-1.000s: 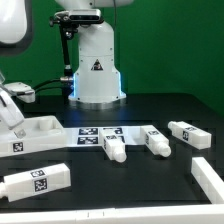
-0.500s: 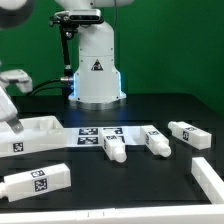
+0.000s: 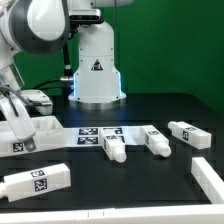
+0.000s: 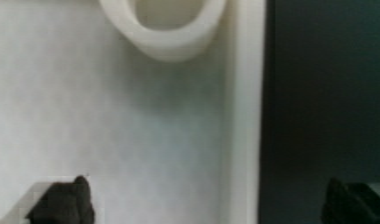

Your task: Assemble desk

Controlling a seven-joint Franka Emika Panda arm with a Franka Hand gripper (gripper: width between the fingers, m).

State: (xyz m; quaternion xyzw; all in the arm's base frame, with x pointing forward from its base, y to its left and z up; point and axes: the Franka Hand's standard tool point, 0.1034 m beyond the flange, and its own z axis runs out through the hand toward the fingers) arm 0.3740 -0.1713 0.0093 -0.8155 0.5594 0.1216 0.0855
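The end effector (image 3: 22, 135) is spread wide and holds nothing. One of the fingertips (image 4: 62, 203) is over the top (image 3: 45, 127) and the other over bare bench (image 3: 150, 105), so the jaws straddle the top's edge, with a corner socket (image 4: 166, 25) ahead.

Step in hand, as judged: grasping the top to reposition it. The next move calls for a short descent, then closing squarely across that edge.

The top lies flat at the bench edge on the exterior view's left. It is partly cut off, so its long axis cannot be told. Three legs (image 3: 157, 141) lie on their sides mid-bench, long axes slanting towards the front edge.
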